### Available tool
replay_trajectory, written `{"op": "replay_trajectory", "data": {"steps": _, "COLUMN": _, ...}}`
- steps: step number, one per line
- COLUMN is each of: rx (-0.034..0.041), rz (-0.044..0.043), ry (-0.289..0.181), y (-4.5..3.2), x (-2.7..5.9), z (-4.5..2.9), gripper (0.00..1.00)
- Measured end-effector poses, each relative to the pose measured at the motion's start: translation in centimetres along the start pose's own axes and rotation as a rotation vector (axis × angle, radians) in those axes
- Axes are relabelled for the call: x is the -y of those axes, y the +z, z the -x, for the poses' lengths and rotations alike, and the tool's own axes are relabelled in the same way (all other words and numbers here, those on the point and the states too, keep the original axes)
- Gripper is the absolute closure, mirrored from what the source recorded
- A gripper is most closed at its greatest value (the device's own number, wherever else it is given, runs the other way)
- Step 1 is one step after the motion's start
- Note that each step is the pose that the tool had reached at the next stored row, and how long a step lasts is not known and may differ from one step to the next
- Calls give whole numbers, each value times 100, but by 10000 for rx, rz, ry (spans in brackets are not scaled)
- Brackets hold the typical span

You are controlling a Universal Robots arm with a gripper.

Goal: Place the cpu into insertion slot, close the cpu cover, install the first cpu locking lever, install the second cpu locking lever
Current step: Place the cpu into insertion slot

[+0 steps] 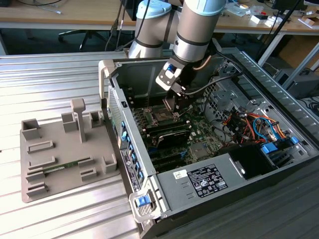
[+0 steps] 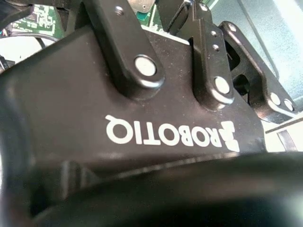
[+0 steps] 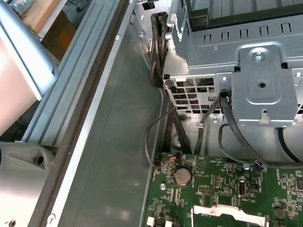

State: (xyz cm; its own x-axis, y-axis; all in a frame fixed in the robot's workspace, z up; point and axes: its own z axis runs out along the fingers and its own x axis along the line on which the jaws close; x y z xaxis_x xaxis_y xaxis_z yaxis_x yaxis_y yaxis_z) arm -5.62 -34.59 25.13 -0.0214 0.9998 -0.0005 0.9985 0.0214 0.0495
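Jaws of the gripper [image 1: 175,105] sit low inside the open computer case [image 1: 149,74]. They are partly open; whether they pinch anything cannot be told. In the exterior view the arm [image 1: 194,30] reaches down from above. Its tip is just over the insertion slot [image 1: 162,116], a square socket with a dark centre and silver rim on the green circuit board [image 1: 199,132]. Long black memory slots [image 1: 172,135] lie just beside the socket, toward the camera. A grey box [image 1: 207,181] with a white label sits in the case's near corner. The case rests on a ridged metal counter [image 1: 50,74], and a grey fixture tray [image 1: 30,169] lies beside it on the exterior view's left. In the first wrist view a coin battery [image 3: 181,176] sits on the board near a metal drive cage [image 3: 262,90], and dark cables [image 3: 158,52] run along the case wall.
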Motion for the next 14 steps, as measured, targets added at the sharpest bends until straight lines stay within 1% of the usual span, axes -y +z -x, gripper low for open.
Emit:
{"op": "replay_trajectory", "data": {"steps": 6, "rx": 1, "rz": -1, "ry": 19, "y": 55, "x": 65, "z": -46, "gripper": 45}}
{"op": "replay_trajectory", "data": {"steps": 9, "rx": 1, "rz": 0, "ry": 32, "y": 111, "x": 88, "z": -69, "gripper": 45}}
{"op": "replay_trajectory", "data": {"steps": 14, "rx": 2, "rz": 0, "ry": 40, "y": 182, "x": 104, "z": -73, "gripper": 45}}
